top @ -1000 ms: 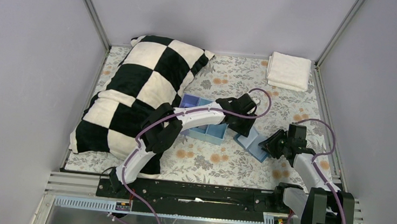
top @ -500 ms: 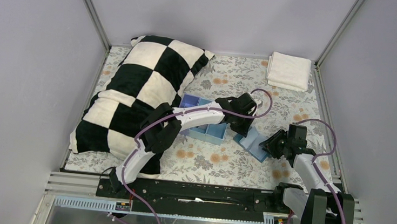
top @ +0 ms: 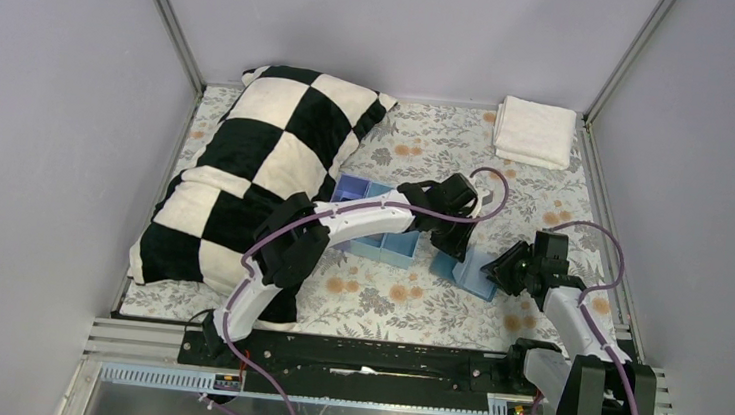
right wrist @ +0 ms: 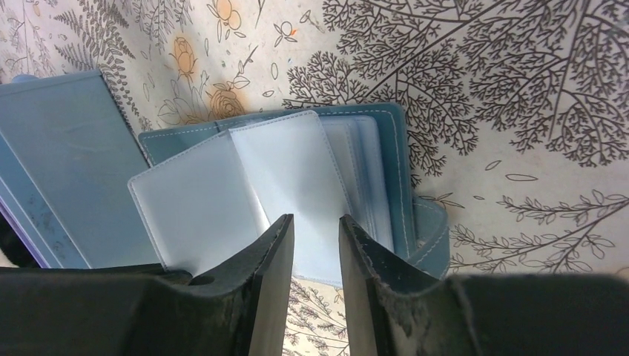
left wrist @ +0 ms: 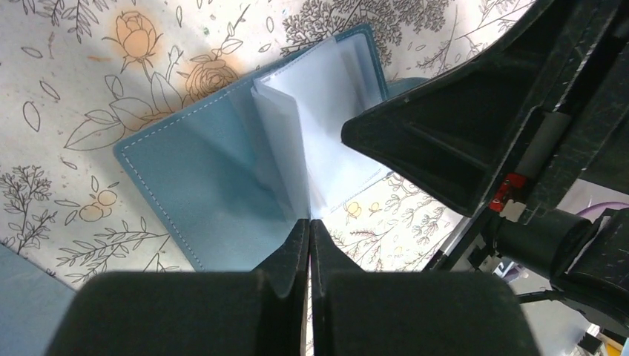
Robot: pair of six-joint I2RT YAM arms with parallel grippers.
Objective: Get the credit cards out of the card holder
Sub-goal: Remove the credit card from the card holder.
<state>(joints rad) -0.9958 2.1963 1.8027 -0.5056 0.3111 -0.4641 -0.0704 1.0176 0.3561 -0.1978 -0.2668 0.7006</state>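
The blue card holder [top: 466, 273] lies open on the flowered cloth, its clear sleeves fanned out; it also shows in the left wrist view [left wrist: 200, 193] and the right wrist view [right wrist: 392, 163]. My left gripper [top: 454, 247] reaches over the tray and is shut [left wrist: 308, 221] on the edge of one clear sleeve [left wrist: 285, 148], which stands upright. My right gripper [top: 498, 272] is at the holder's right edge, slightly open [right wrist: 315, 222] over the sleeves [right wrist: 282, 170], with nothing between its jaws. No dark credit cards show; the sleeves look pale.
The blue three-compartment tray [top: 385, 244] stands just left of the holder, under my left arm, and shows in the right wrist view [right wrist: 67, 178]. A black-and-white checked pillow [top: 257, 168] fills the left side. A folded white towel [top: 534, 132] lies at the back right.
My left gripper has shifted slightly right and nearer over the holder. My right gripper has edged a little nearer. The holder has barely moved.
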